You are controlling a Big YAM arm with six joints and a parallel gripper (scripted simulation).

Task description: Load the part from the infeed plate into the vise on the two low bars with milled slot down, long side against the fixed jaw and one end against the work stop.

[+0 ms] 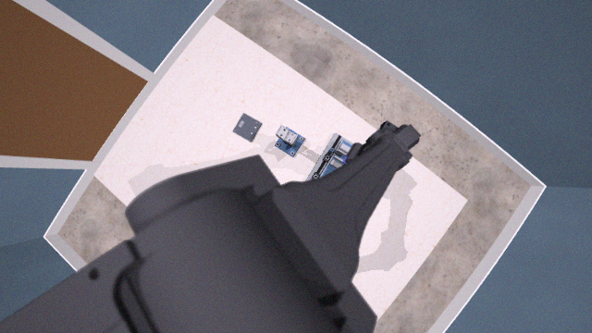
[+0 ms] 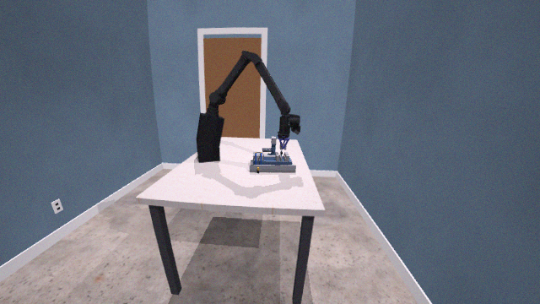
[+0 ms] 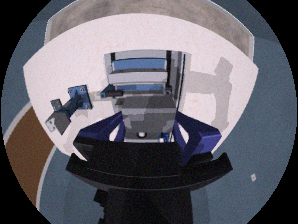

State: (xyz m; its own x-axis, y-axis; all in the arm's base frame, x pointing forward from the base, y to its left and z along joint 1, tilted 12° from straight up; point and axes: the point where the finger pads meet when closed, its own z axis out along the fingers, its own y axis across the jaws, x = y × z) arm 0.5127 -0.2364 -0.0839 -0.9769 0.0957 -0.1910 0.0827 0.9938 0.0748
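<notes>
My gripper [image 2: 283, 146] [image 3: 149, 112] is shut on the part, a grey block [image 3: 149, 109] wide between the blue fingers in the wrist view. The part's underside and its milled slot cannot be made out. The gripper points down over the vise [image 1: 330, 166] [image 2: 272, 162] [image 3: 139, 64], above its right side in the exterior view. The vise is blue and grey, with its jaws apart. The held part hides the near portion of the vise in the wrist view. The work stop cannot be told apart. The infeed plate [image 1: 248, 128] shows no block on it.
The V-block stand [image 1: 289, 140] [image 2: 273, 146], with a blue base, stands between the infeed plate and the vise. In the wrist view its base [image 3: 78, 97] is left of the vise. My arm covers part of the vise in the top view.
</notes>
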